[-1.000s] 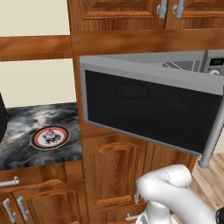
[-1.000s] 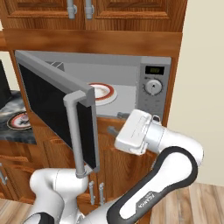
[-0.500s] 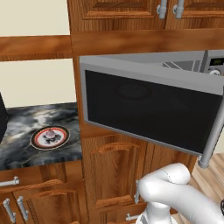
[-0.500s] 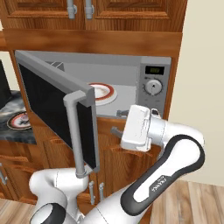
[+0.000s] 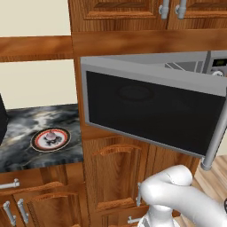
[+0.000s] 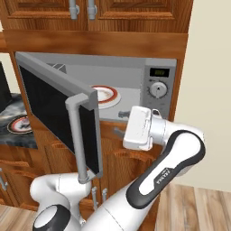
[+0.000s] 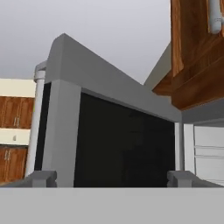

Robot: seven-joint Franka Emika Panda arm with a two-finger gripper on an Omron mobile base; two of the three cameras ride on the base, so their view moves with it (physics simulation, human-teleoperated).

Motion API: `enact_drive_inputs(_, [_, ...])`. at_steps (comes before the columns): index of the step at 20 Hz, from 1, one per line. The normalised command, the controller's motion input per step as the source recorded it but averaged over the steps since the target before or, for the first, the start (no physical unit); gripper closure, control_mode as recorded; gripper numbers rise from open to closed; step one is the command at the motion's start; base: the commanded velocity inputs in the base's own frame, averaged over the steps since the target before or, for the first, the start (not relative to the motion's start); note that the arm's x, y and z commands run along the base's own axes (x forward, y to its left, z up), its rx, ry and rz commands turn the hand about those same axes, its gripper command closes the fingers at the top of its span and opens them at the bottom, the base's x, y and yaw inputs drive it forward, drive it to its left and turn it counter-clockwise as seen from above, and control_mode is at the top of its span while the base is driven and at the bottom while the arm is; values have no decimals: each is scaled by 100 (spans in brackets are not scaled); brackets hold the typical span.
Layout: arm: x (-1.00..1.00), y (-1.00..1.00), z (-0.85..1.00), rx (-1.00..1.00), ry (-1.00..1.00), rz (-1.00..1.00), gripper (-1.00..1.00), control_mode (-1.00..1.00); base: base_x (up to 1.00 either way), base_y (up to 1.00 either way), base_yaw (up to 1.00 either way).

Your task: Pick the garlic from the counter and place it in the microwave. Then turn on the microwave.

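Garlic on counter plate, well apart from wide-open claw

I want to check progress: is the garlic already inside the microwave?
No, the garlic lies on a red-rimmed plate on the counter, outside the open microwave.

I see the microwave door swung wide, its bar handle jutting toward me and blocking the left side of the cavity. The mouth stays reachable from the front right. Inside, a red-rimmed plate takes up the floor middle, with bare floor around it. My white hand sits just below the opening's front edge. Upper cabinets cap the space above. On the counter, another plate sits with open slab around it.
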Motion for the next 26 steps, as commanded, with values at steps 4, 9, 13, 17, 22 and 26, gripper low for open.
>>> enact_drive_inputs(4, [15, 35, -13, 0, 0, 0, -100, -100, 0, 0, 0])
enact_drive_inputs(9, [11, 36, -3, 0, 0, 0, -100, -100, 0, 0, 0])
enact_drive_inputs(13, [2, 32, 0, 0, 0, 0, -100, -100, 0, 0, 0])
enact_drive_inputs(17, [-8, 35, 0, 0, 0, 0, -100, -100, 0, 0, 0])
enact_drive_inputs(22, [-33, 40, 0, 0, 0, 0, -100, -100, 0, 0, 0])
enact_drive_inputs(26, [-43, 48, 0, 0, 0, 0, -100, -100, 0, 0, 0])
